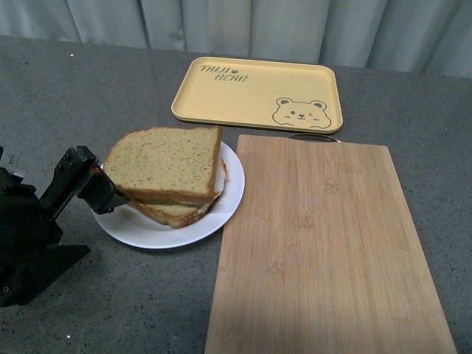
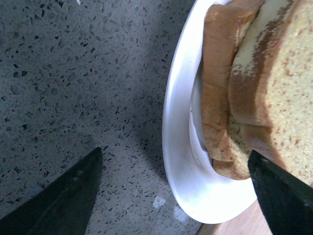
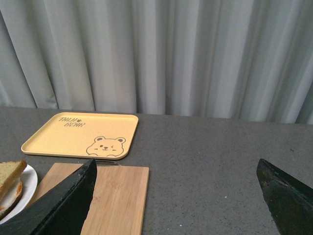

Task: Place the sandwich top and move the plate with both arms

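The sandwich top (image 1: 166,161), a plain tan speckled slice with a brown crust, lies on a lower slice on the white plate (image 1: 221,214). My left gripper (image 1: 103,188) is open at the plate's left edge, its fingertips beside the sandwich. In the left wrist view the plate's rim (image 2: 178,161) lies between my open fingers (image 2: 68,196), with the stacked bread (image 2: 274,93) just past it. My right gripper (image 3: 176,196) is open and empty, held above the table; the right arm does not show in the front view.
A bamboo cutting board (image 1: 324,251) lies right of the plate, touching or nearly touching it. A yellow bear tray (image 1: 258,92) sits behind both. The table is grey speckled stone (image 1: 110,310). A grey curtain (image 3: 161,54) hangs at the back.
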Action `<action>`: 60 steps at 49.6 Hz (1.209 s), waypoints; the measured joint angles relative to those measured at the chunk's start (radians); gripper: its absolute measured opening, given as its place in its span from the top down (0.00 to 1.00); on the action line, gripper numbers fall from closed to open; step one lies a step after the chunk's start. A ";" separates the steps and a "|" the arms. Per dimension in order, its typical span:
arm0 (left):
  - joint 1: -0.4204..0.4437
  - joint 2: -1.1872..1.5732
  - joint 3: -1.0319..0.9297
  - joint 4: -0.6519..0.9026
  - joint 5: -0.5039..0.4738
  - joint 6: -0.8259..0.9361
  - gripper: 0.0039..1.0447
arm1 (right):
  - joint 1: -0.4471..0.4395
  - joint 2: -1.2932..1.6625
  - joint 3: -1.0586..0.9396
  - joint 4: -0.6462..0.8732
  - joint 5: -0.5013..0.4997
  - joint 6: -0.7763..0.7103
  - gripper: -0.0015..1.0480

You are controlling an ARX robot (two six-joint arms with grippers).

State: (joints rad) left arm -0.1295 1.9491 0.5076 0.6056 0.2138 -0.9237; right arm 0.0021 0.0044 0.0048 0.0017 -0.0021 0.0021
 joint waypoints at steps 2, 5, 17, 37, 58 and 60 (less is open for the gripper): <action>-0.008 0.011 0.005 -0.007 -0.002 0.002 0.23 | 0.000 0.000 0.000 0.000 0.000 0.000 0.09; -0.013 0.024 0.008 -0.010 -0.002 0.000 0.30 | 0.000 0.000 0.000 0.000 0.000 0.000 0.09; -0.029 0.093 0.055 -0.002 0.014 -0.053 0.66 | 0.000 0.000 0.000 0.000 0.000 0.000 0.09; -0.001 0.111 0.085 0.086 0.126 -0.163 0.96 | 0.000 0.000 0.000 0.000 0.000 0.000 0.09; 0.035 0.132 -0.002 0.499 0.262 -0.382 0.97 | 0.000 0.000 0.000 0.000 0.000 0.000 0.09; 0.031 0.132 0.011 0.484 0.259 -0.383 0.97 | 0.000 0.000 0.000 0.000 0.000 0.000 0.09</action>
State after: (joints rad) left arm -0.0990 2.0808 0.5190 1.0901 0.4725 -1.3071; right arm 0.0017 0.0044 0.0048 0.0017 -0.0017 0.0021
